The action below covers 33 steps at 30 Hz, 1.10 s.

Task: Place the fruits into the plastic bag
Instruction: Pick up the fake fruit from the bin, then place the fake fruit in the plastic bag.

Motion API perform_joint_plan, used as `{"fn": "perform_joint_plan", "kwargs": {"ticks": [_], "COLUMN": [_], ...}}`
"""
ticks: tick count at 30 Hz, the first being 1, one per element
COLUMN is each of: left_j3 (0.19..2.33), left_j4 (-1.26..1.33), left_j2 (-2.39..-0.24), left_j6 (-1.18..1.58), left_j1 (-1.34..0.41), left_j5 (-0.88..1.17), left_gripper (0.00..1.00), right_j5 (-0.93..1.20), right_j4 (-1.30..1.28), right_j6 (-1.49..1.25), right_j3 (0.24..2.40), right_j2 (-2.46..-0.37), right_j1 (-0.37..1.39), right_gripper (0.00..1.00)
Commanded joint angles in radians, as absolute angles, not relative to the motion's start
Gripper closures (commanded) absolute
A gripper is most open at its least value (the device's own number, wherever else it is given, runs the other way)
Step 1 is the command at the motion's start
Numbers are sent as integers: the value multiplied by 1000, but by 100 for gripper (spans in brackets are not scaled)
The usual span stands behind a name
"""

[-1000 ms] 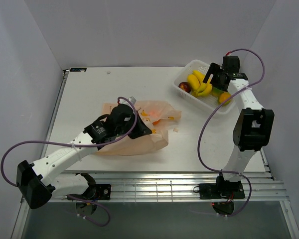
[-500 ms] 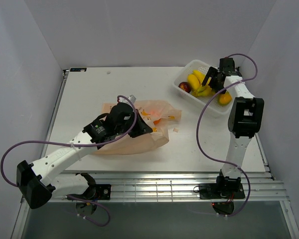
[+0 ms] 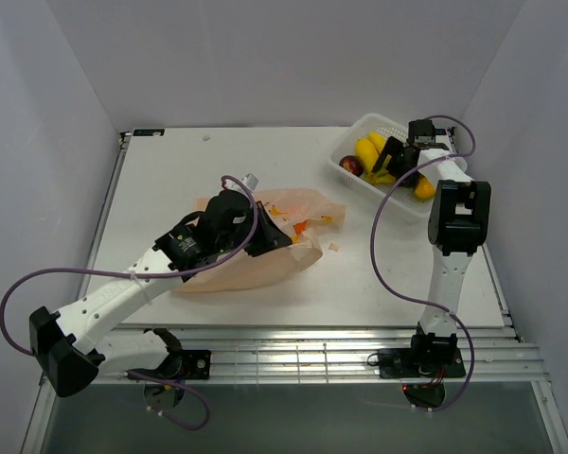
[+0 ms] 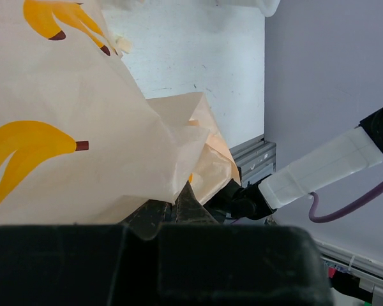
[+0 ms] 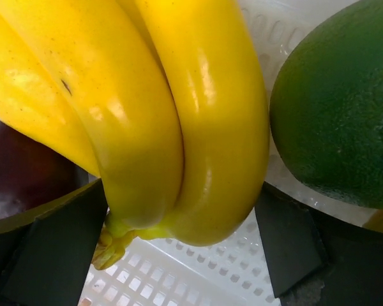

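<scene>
Top external: find bag (image 3: 284,263) crumpled on table (image 3: 170,180), a little left of centre. Note left fingers (image 3: 276,236) holding up its right-hand part. Small orange spot on bag just beside them: fruit or print, cannot tell. Find basket (image 3: 374,119) at far right corner of table, well apart from bag. Count in it: bananas (image 3: 367,151), dark-red piece (image 3: 351,165) touching or just beside them on the left, orange-yellow piece (image 3: 424,187) at near right end. Note right fingers (image 3: 390,157) down inside basket, directly over bananas, arm standing steeply upright beside basket.

Left wrist: see peach film with banana print filling left half of view and running down to a pinch between the fingers. Log as clenched on a fold of bag. See bare table beyond the film.

Right wrist: see bananas close up, filling the gap between the two fingers, one finger at each flank, both touching or very nearly so. Cannot tell whether clamped or merely straddling. Note bunch lying on white lattice floor of basket. Note green piece (image 5: 341,102) just right of bunch, sliver of basket showing between them. Note dark-red piece at left of view, partly hidden behind bunch and finger.
</scene>
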<state>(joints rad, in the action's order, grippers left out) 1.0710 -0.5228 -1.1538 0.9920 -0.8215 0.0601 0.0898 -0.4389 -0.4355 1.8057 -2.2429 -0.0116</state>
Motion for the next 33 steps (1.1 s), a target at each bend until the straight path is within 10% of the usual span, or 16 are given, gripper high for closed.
{"fn": "perform_joint_plan", "kwargs": {"ticks": [1, 4, 12, 33], "left_j3": [1127, 1126, 1071, 1046], "left_j4": [-502, -502, -497, -488], "left_j2": [-1123, -1124, -1126, -1132], "left_j6": [977, 977, 996, 947], "left_j1": [-822, -824, -824, -824], "left_j5": [67, 63, 55, 129], "left_gripper": [100, 100, 100, 100], "right_j5": [112, 123, 48, 200], "right_j4": [-391, -362, -342, -636], "right_j6": [-448, -443, -393, -166], "right_j3": [1833, 1812, 1780, 1255], "right_j2": [-2247, -2211, -2020, -1359], "right_j1": [-9, -11, -14, 225], "right_gripper": [13, 46, 90, 92]}}
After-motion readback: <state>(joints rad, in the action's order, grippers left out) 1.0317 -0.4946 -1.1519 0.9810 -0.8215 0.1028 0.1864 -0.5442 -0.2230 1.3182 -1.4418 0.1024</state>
